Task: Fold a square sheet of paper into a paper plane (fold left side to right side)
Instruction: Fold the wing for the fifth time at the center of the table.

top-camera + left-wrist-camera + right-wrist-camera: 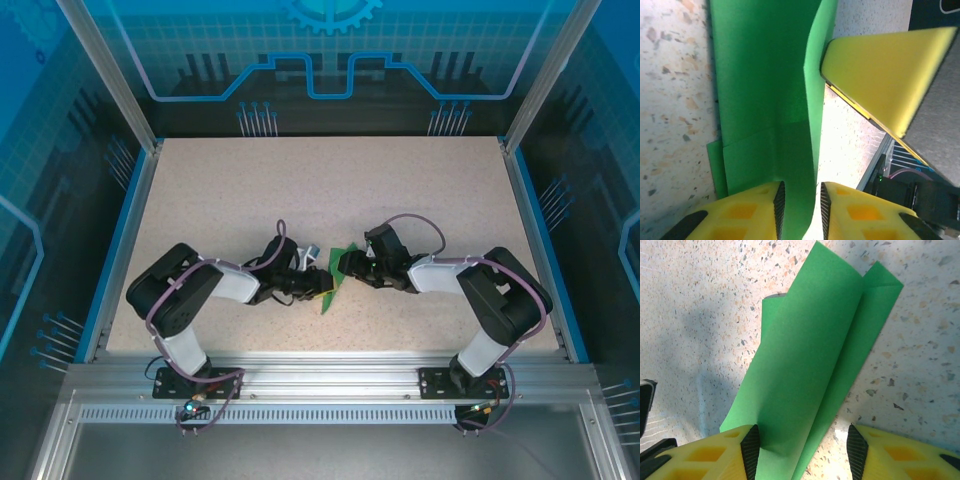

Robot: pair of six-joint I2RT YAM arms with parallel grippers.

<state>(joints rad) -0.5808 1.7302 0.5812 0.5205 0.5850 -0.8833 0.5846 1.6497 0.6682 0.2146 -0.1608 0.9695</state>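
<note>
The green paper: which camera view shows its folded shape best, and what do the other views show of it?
Right wrist view: the green paper lies spread out, with its layers, creases and far corners plain. The left wrist view shows a close strip with one flap standing up. The top external view shows a small sliver.

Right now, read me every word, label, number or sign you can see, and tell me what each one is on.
No readable text anywhere.
The green paper is plain and unmarked.
The blue back panel carries a gear graphic and line patterns, but no letters or numbers.
The table shows only speckles.
</note>
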